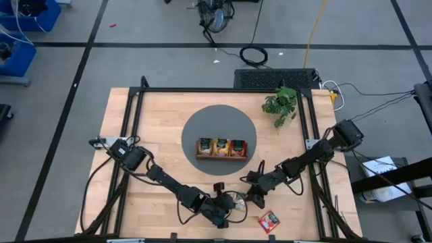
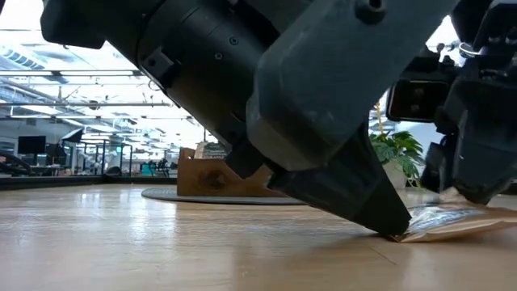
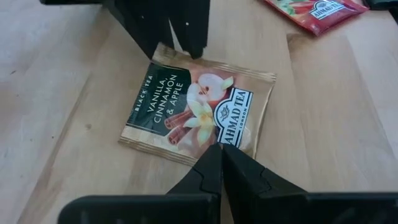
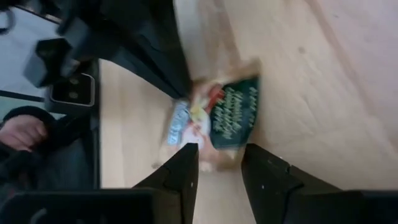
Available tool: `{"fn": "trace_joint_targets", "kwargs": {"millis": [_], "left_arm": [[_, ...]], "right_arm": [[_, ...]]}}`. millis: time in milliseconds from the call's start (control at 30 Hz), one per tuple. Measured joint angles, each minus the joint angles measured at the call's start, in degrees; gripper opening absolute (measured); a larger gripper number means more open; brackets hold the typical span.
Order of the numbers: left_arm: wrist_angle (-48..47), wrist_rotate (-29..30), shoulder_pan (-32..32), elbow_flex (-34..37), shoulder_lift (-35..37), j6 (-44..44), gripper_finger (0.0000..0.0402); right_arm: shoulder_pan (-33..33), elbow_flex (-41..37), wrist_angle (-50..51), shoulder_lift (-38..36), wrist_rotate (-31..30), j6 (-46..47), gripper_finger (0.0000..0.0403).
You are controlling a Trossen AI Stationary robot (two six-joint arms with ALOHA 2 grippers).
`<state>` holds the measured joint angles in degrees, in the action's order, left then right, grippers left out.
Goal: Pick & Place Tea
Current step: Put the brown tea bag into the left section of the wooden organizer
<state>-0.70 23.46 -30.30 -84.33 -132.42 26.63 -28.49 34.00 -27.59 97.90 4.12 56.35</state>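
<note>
A tea packet (image 3: 193,106) printed with vanilla, cinnamon and apple lies flat on the wooden table near its front edge, between my two grippers. My left gripper (image 3: 221,154) is shut, with its tips on one edge of the packet. My right gripper (image 4: 221,158) stands open at the opposite edge, and the packet (image 4: 227,115) reaches toward the gap between its fingers. A red tea packet (image 1: 268,221) lies to the right, nearer the front edge. More tea packets stand in the wooden tray (image 1: 221,156). My left gripper presses its shut fingertips (image 2: 396,226) on the packet's edge beside the Ahmad Tea logo. The fingers come slanting down from the table's left. The packet lies on the table under them. My right gripper's fingers stand at the packet's opposite edge (image 3: 163,51); whether they touch it, I cannot tell.
The tray sits on a round grey mat (image 1: 196,121) at the table's middle. A green plant (image 1: 280,104) stands at the back right. Black frame rails (image 1: 131,115) run along the table's left, far and right sides.
</note>
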Motion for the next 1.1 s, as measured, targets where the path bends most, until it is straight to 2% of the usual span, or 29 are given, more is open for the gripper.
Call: {"fn": "trace_joint_targets", "kwargs": {"millis": [333, 433, 633, 800, 867, 1000, 1100], "left_arm": [[0.95, 1.56, 0.06, 0.02, -0.07, -0.67, 0.0023], [1.02, 2.27, 0.06, 0.02, -0.11, -1.35, 0.0024], [1.69, 2.71, -0.2, 0.02, -0.16, -3.54, 0.0024], [2.66, 2.95, -0.9, 0.07, -0.07, -6.64, 0.0024], [1.38, 1.81, -1.37, 0.07, 0.67, -5.95, 0.0024], [-5.18, -4.05, -3.11, 0.12, 4.3, -3.68, 0.0024], [-9.41, -2.83, -5.28, 0.22, 6.96, -2.73, 0.0024]], "right_arm": [[0.37, -0.05, -4.32, 1.21, -1.02, -2.17, 0.0091], [0.35, -0.05, -3.12, 1.25, -0.94, -5.32, 0.0073], [0.26, -0.2, -2.96, 1.36, -1.12, -12.23, 0.0007], [0.26, -0.22, -2.88, 1.38, -1.11, -14.5, 0.0006], [0.27, -0.27, -2.7, 0.92, -0.99, -16.38, 0.0003], [0.77, -0.42, -2.72, -1.27, -0.92, -20.13, 0.0002], [1.09, -0.31, -3.09, -3.53, -1.04, -23.23, 0.0001]]}}
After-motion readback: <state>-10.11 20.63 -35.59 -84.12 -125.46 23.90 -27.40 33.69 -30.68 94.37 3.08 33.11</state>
